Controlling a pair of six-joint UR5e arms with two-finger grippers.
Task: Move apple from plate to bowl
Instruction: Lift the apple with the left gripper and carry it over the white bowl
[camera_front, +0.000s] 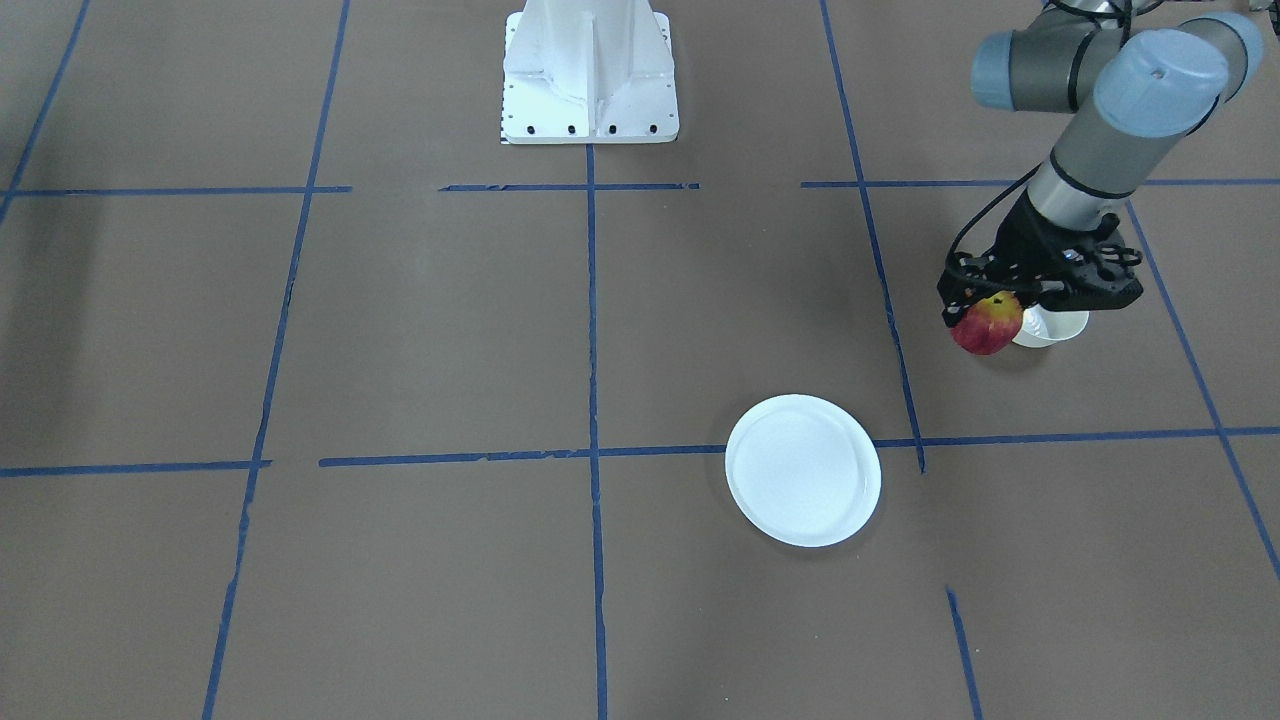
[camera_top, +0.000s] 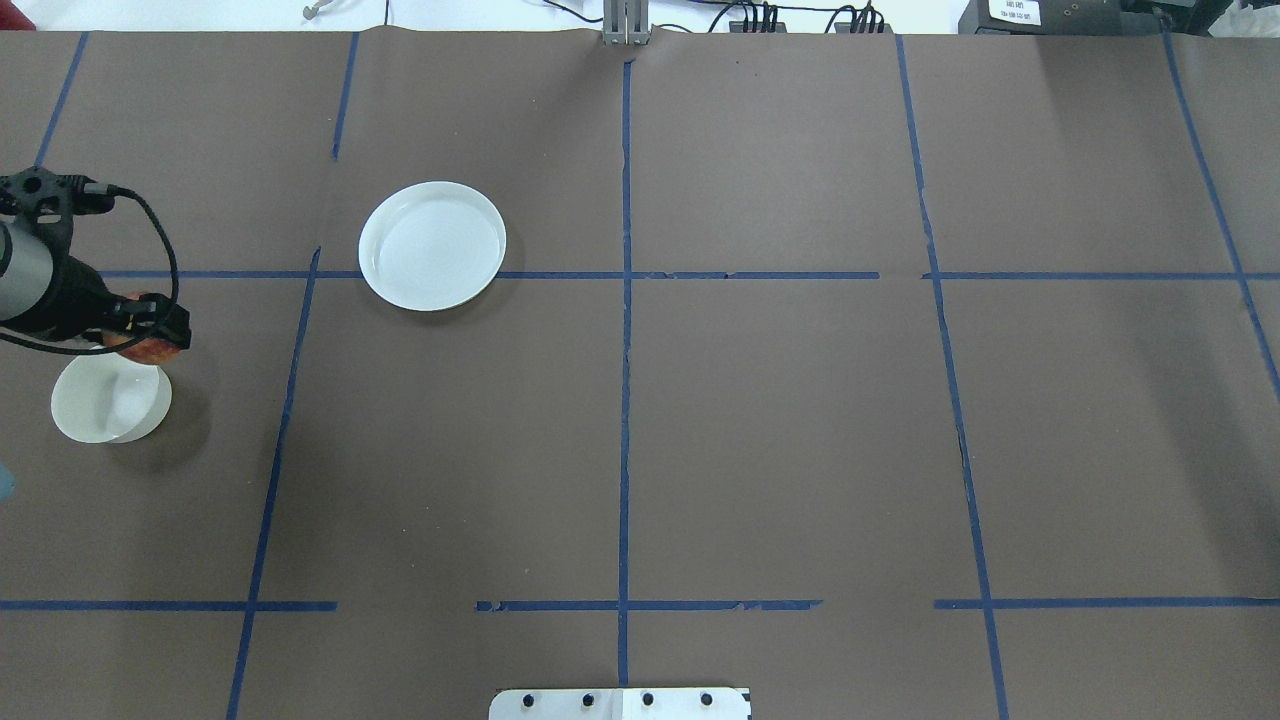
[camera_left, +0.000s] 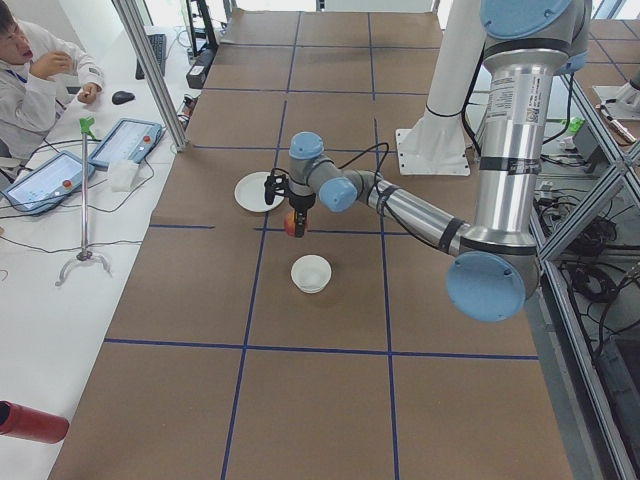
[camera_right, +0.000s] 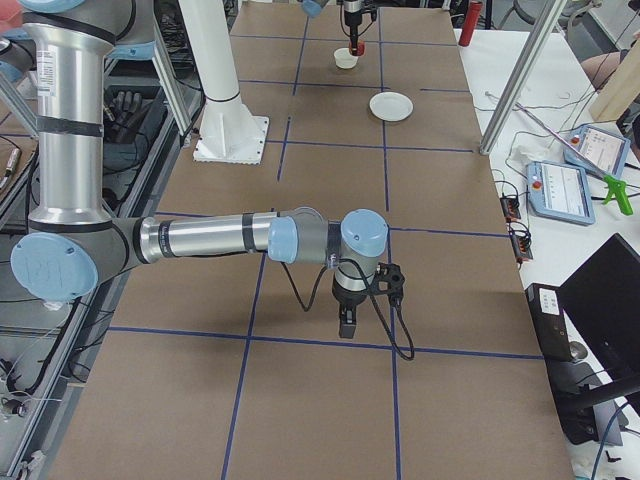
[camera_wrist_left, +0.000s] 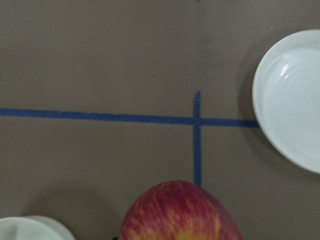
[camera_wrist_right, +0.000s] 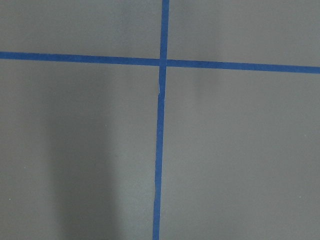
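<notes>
Left gripper (camera_front: 985, 308) clamped on apple (camera_front: 988, 326), held up off table (camera_front: 400, 330) near its left edge. Apple just beside bowl (camera_front: 1058, 328) rim on the plate side, not inside bowl. Plate (camera_front: 803, 470) well apart, further in from left edge, toward far edge. Right gripper (camera_right: 346, 322) low over table's right half; open or closed, can't tell.

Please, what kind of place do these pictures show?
Probably a robotics laboratory, not a home. The table is covered with brown paper marked by blue tape lines, the left arm and right arm stand at it, and a person is at a side bench with tablets.
</notes>
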